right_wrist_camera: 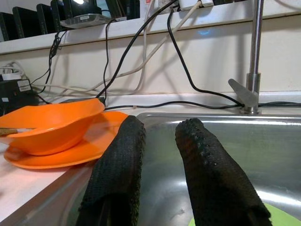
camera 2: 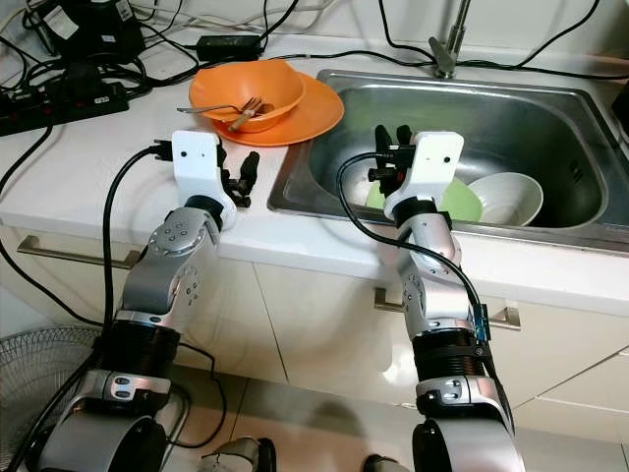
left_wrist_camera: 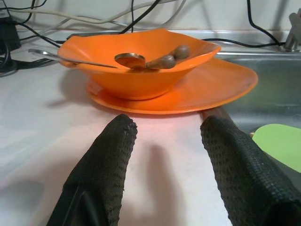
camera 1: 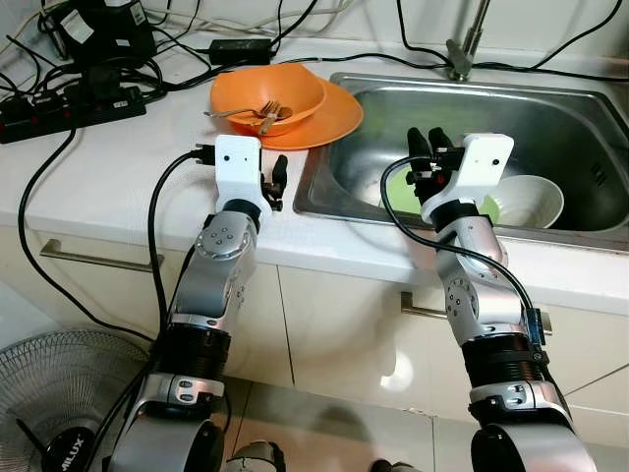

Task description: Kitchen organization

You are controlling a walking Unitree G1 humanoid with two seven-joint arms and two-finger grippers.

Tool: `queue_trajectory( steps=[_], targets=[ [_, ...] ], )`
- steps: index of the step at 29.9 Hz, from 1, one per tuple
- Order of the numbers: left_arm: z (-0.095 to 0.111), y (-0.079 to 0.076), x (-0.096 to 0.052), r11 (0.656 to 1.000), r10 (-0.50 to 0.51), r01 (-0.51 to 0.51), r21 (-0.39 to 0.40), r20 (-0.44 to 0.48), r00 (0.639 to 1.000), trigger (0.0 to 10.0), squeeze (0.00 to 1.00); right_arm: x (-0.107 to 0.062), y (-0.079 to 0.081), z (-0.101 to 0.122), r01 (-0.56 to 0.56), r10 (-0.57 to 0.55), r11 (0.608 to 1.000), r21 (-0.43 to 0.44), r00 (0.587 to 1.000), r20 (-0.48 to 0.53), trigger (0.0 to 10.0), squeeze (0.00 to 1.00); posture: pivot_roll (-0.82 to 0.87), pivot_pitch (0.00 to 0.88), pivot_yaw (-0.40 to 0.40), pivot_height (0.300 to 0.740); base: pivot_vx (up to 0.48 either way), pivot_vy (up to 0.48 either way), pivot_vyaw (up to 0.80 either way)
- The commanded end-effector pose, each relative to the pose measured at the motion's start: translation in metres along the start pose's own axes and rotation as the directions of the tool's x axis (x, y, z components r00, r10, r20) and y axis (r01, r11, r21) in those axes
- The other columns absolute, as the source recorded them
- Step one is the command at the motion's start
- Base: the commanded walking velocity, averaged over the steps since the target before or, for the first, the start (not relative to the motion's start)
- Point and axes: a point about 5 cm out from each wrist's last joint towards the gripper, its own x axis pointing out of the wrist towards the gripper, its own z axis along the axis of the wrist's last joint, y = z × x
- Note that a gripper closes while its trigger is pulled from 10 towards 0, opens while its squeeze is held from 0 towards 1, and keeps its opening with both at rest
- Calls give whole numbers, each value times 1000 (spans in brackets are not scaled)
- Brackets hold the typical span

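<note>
— Looking down from the left eye: left gripper (camera 1: 278, 182) over the white counter (camera 1: 118, 167), fingers apart, holding nothing. Orange bowl (camera 1: 267, 95) on an orange plate (camera 1: 329, 116) just beyond the fingertips, near but not touching. Fork (camera 1: 257, 110) and spoon resting in the bowl.

— And the right gripper (camera 1: 427, 155)?

— Hanging over the steel sink (camera 1: 550, 118), fingers slightly apart, empty. Below and past them, a green plate (camera 1: 398, 192) and a white bowl (camera 1: 531, 202) on the sink floor. Faucet (camera 1: 465, 49) at the far rim. Black power strip (camera 1: 69, 108) and cables well off to the left of the left fingers.

— Anything new from the right eye?

— Same layout: orange bowl ahead of the left fingers, green plate under the right ones. Fan (camera 2: 29, 374) on the floor beside the cabinet.

— Left wrist view?

— Two black fingers (left_wrist_camera: 106, 165) spread wide above the counter, orange bowl and plate straight ahead between them, nothing in the way. Brown-handled cutlery (left_wrist_camera: 160, 59) lying across the bowl. Green plate edge (left_wrist_camera: 280, 143) beside the outer finger, down in the sink.

— Right wrist view?

— Fingers (right_wrist_camera: 117, 174) a narrow gap apart, gripping nothing, above the sink basin. Orange bowl and plate off to one side on the counter; faucet and cables ahead against the wall. Sliver of green plate below the fingertips.
</note>
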Motion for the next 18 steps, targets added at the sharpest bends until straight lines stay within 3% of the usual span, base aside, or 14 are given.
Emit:
queue_trajectory(
  steps=[1,15,18],
  targets=[
    [1,3,1,1000,0,0,2,2,1000,10000,0,1,2,3,-10,10,1000,-10,1000,10,10000,0,61,44,49,740,0,0,0],
    [2,7,4,1000,15,-15,13,-4,1000,10000,0,0,3,2,-11,11,1000,-9,1000,10,10000,0,63,46,56,740,0,0,0],
    [3,8,4,1000,18,-18,16,-2,1000,10000,0,-1,1,3,1,-1,1000,-8,1000,8,10000,0,62,54,55,740,251,0,0]
  ],
)
